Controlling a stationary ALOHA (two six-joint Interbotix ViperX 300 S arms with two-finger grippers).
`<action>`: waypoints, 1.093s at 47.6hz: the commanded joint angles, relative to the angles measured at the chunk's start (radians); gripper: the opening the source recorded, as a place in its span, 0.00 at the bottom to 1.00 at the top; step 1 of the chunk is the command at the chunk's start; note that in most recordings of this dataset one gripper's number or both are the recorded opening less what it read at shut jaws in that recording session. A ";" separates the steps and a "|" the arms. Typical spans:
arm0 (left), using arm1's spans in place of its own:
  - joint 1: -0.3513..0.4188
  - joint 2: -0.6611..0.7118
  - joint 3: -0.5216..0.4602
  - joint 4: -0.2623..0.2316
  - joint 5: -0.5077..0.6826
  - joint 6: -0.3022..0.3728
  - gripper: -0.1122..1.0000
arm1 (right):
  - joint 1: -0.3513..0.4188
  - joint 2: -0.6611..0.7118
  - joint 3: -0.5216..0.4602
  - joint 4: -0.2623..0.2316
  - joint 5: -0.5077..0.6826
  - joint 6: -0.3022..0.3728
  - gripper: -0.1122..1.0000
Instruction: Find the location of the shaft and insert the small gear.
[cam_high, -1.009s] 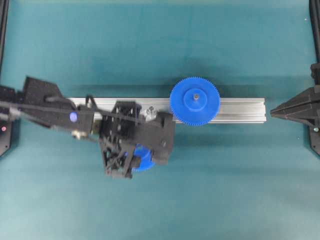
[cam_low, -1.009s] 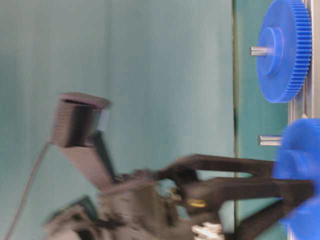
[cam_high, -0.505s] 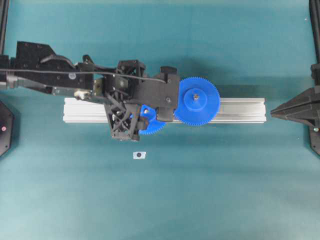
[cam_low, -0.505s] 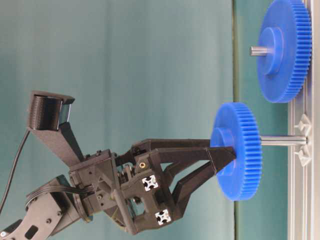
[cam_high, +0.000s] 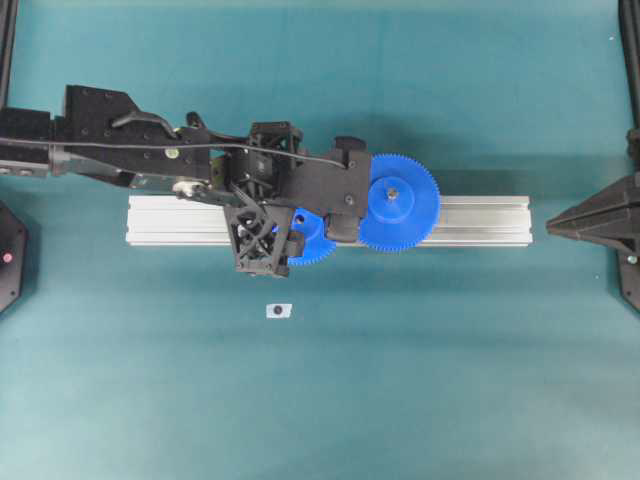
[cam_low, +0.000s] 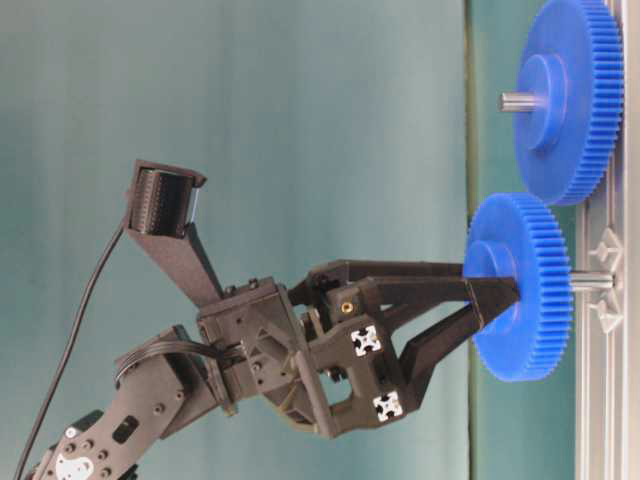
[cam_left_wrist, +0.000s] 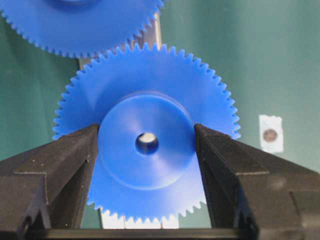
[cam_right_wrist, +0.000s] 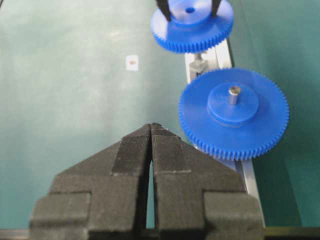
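The small gear (cam_low: 525, 290) is a blue toothed disc held close to the shaft (cam_low: 592, 281), a thin silvery peg standing on the aluminium rail (cam_low: 605, 420). A short length of shaft shows between gear and rail. My left gripper (cam_low: 492, 300) is shut on the gear's raised hub. In the left wrist view the fingers (cam_left_wrist: 70, 160) clamp the hub of the small gear (cam_left_wrist: 150, 90), and the shaft is not in its centre hole. In the overhead view the left gripper (cam_high: 305, 222) hides most of the small gear (cam_high: 318, 246). My right gripper (cam_right_wrist: 151, 127) is shut and empty, also at the overhead view's right (cam_high: 550, 225).
The larger blue gear (cam_high: 400, 200) sits on its own grey pin on the rail (cam_high: 480, 220), its teeth right beside the small gear's; it also shows in the table-level view (cam_low: 565, 100). A small white sticker with a dark dot (cam_high: 279, 311) lies on the green mat in front of the rail.
The left gripper carried the small gear from in front of the rail close to the shaft, then moved it further down towards the rail. The right arm has not moved.
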 joint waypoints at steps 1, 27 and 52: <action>0.012 -0.005 -0.015 0.003 -0.012 -0.002 0.68 | -0.005 0.006 -0.011 0.002 -0.006 0.009 0.12; 0.029 0.003 -0.005 0.003 -0.014 -0.002 0.68 | -0.008 0.006 -0.012 0.002 -0.009 0.011 0.12; 0.028 -0.060 0.035 0.003 0.006 -0.006 0.68 | -0.008 0.008 -0.009 0.002 -0.009 0.011 0.12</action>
